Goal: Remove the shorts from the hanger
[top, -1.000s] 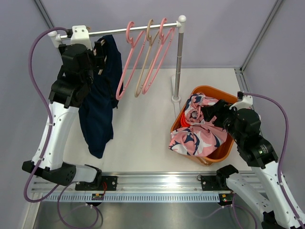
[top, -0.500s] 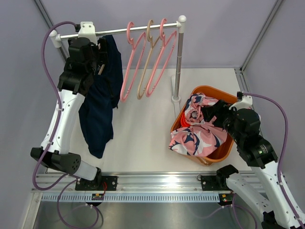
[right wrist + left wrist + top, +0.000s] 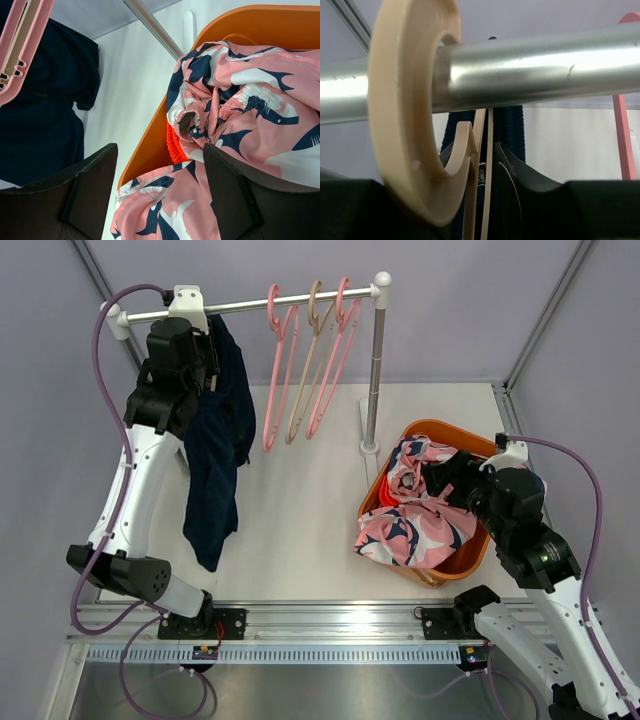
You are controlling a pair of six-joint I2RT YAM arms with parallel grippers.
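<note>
Dark navy shorts hang on a beige hanger from the rail. Its hook circles the rail in the left wrist view, with the navy shorts below. My left gripper is up at that hanger, a dark finger on either side of the neck. Whether they press on it is hidden. My right gripper stands open over the orange basket. The basket holds pink patterned shorts and a bit of bright orange shorts.
Three bare hangers, pink, beige and pink, hang further right on the rail. The stand's upright pole rises between the hangers and the basket. Frame posts stand at the back corners.
My left arm has come down slightly and moved closer to the rail, and its jaws have narrowed around the hanger's neck. The navy shorts hang narrower and the bare hangers have swung slightly. The right arm is still.
</note>
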